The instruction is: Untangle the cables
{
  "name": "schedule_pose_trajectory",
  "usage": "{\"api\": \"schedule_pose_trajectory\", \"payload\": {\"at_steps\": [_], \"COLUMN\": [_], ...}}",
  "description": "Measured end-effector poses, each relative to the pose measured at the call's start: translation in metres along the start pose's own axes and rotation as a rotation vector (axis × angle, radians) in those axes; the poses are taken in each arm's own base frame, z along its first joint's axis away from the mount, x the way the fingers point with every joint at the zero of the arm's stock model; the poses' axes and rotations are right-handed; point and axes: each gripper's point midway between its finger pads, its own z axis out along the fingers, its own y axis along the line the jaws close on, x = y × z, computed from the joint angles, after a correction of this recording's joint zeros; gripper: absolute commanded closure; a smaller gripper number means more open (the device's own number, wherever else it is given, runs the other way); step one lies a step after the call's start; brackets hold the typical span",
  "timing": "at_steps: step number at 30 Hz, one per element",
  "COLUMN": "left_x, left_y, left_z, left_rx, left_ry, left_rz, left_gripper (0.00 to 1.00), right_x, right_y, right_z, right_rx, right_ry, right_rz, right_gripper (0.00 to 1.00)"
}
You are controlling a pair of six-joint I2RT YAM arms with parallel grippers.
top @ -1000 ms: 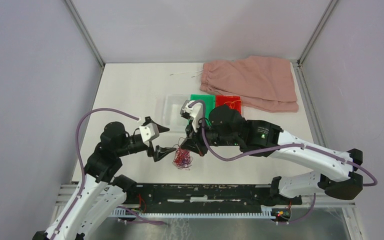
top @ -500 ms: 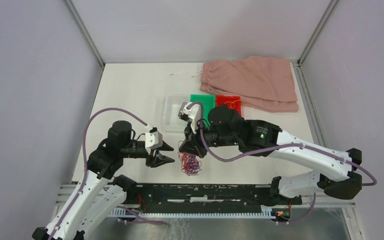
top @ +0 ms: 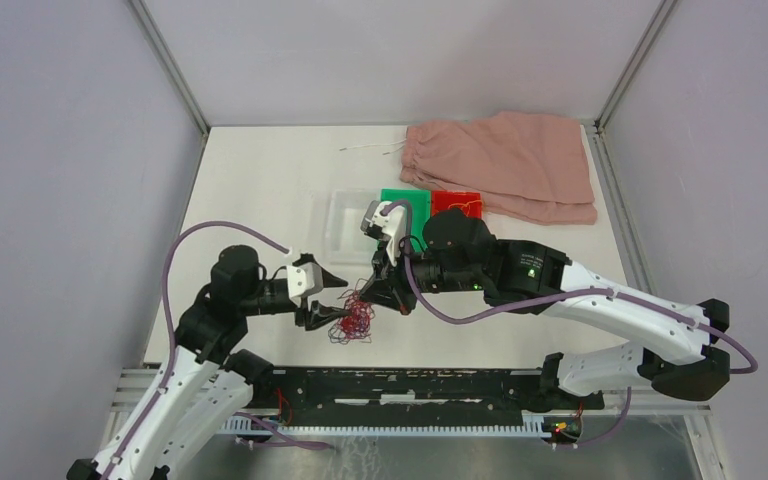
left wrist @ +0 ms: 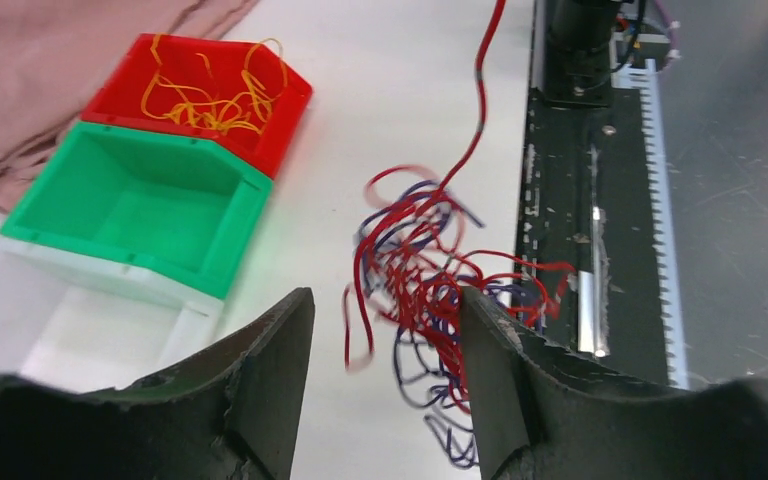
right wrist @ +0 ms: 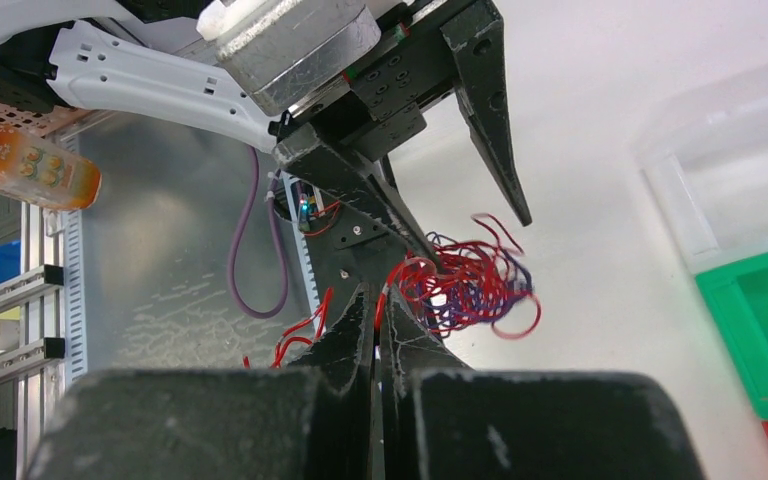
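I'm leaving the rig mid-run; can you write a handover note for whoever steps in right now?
Left gripper: open, jaws at the tangled clump of thin red and blue-purple wires, gripping nothing.
Right gripper: shut, pinching red strands of that clump.
Clump: between both grippers, towards the near edge of the white table.
Done: thin yellow-orange wires sit in the red plastic bin.
Left: red and blue-purple not yet separated; green plastic bin empty.

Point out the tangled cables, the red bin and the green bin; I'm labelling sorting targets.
tangled cables [left wrist: 415, 285]: left wrist view, middle of the red and blue clump.
red bin [left wrist: 288, 125]: left wrist view, outer wall facing the clump.
green bin [left wrist: 160, 215]: left wrist view, its bare floor.
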Motion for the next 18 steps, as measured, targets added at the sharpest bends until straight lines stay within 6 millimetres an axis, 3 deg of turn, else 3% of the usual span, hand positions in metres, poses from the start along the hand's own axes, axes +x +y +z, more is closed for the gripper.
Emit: {"api": "schedule_pose_trajectory", "payload": {"at_steps": [5,7,9,13,18], "left_x": [0.0015,0.0044,0.0058,0.0002,0.0006], "left_y": [0.0084,0.008,0.0068,0.004,0.0037], "left_z": [-0.0018,-0.0024,-0.0037,-0.0065,-0.0059], "left_rx": [-0.054,-0.053,-0.052,-0.053,-0.048], "left_ry": [0.0,0.01,0.016,-0.005,-0.004], "left_rz": [0.043,0.053,0.066,0.094,0.097], "left_gripper": [0.69,0.74,0.72,0.54,0.51], "right_x": [-0.0019,-0.0021,-0.002,-0.0023,-0.0024], "right_y": [0.0004,0.0004,0.0004,0.0006,0.0008], "right_z": [0.0003,0.0002,0.0002,0.0001,0.0001], "right_rx": [-0.002,-0.002,-0.002,-0.002,-0.002], "right_ry": [-0.008,-0.008,-0.008,-0.009,-0.009], "right_rz": [-0.001,-0.002,-0.002,0.001,0.004], "right_gripper": [1.0,1.0,1.0,1.0,1.0]}}
